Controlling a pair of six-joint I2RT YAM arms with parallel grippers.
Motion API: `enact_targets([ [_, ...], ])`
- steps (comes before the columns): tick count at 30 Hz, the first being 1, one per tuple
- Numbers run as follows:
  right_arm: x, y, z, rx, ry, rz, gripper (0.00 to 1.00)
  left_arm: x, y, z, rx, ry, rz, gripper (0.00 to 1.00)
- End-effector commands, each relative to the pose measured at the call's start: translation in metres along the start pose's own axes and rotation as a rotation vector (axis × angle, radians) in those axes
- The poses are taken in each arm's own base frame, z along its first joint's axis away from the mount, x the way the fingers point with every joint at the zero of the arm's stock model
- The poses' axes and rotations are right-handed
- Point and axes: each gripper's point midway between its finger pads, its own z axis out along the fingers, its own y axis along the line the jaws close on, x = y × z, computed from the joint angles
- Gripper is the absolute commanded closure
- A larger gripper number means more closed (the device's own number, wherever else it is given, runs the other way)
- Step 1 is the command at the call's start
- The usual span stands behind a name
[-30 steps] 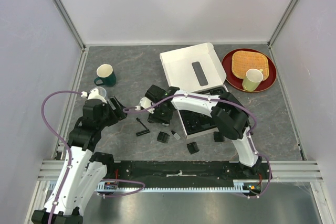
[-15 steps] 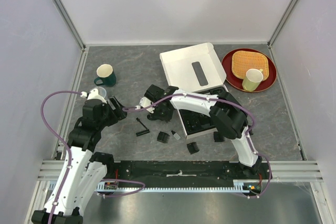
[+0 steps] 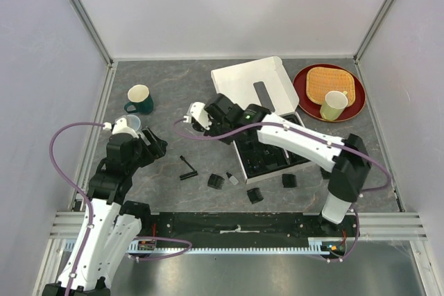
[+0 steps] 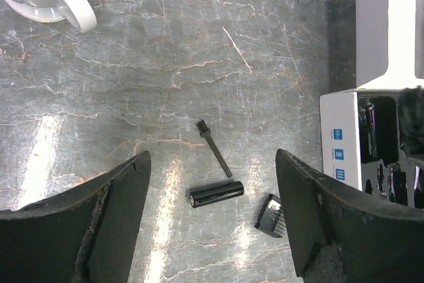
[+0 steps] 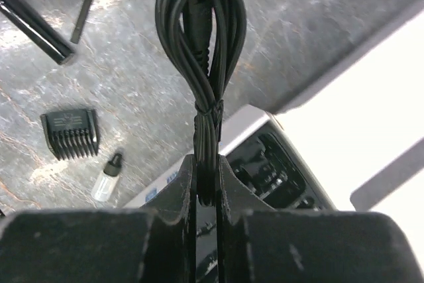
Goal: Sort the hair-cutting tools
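Observation:
My right gripper (image 5: 207, 170) is shut on a coiled black cord (image 5: 199, 24), which hangs in the air beside the open box's black tray (image 5: 285, 164). From above, this gripper (image 3: 220, 121) is at the box's left back corner. Loose on the table lie a thin brush (image 3: 186, 163), a black cylinder (image 3: 189, 175), a small oil bottle (image 3: 233, 179) and four comb guards (image 3: 216, 181) (image 3: 255, 195) (image 3: 288, 180). My left gripper (image 4: 212, 183) is open, hovering above the brush (image 4: 216, 148), the cylinder (image 4: 216, 194) and a guard (image 4: 272, 215).
The white box (image 3: 267, 157) with its black tray insert sits in the middle, its lid (image 3: 253, 88) lying open behind. A green mug (image 3: 139, 99) and a pale cup (image 3: 126, 125) stand at the left. A red plate (image 3: 354, 105) at the back right holds a woven mat and a cream cup (image 3: 334, 105).
The right gripper has shut on the cord and carried it up and back from the table left of the box. The left arm has barely moved.

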Motion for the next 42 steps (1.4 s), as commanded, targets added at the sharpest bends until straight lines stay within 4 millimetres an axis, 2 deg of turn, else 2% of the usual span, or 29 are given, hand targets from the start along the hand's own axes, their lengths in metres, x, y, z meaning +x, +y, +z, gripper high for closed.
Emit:
enact_targets([
  [1, 0.026, -0.029, -0.020, 0.172, 0.047, 0.068, 0.95, -0.013, -0.007, -0.005, 0.010, -0.033, -0.027, 0.18],
  [5, 0.052, -0.053, -0.035, 0.242, 0.085, 0.127, 0.95, -0.012, -0.008, -0.004, 0.018, -0.026, -0.025, 0.18],
  [11, 0.090, -0.062, -0.043, 0.249, 0.158, 0.164, 0.95, -0.010, -0.009, -0.002, 0.024, -0.018, -0.023, 0.18],
  [16, 0.118, -0.066, -0.030, 0.252, 0.247, 0.192, 0.95, -0.009, -0.010, -0.001, 0.027, -0.012, -0.022, 0.18],
  [23, 0.146, -0.066, -0.009, 0.238, 0.384, 0.219, 0.94, -0.009, -0.011, -0.001, 0.032, -0.009, -0.020, 0.18],
  [34, 0.159, -0.061, 0.005, 0.213, 0.443, 0.217, 0.91, -0.008, -0.011, 0.000, 0.032, 0.000, -0.019, 0.18],
  [39, 0.161, -0.058, 0.010, 0.187, 0.451, 0.216, 0.77, -0.007, -0.011, 0.001, 0.028, 0.005, -0.018, 0.18],
  [42, 0.162, -0.058, 0.013, 0.180, 0.461, 0.215, 0.74, -0.007, -0.011, 0.001, 0.029, 0.004, -0.018, 0.18],
])
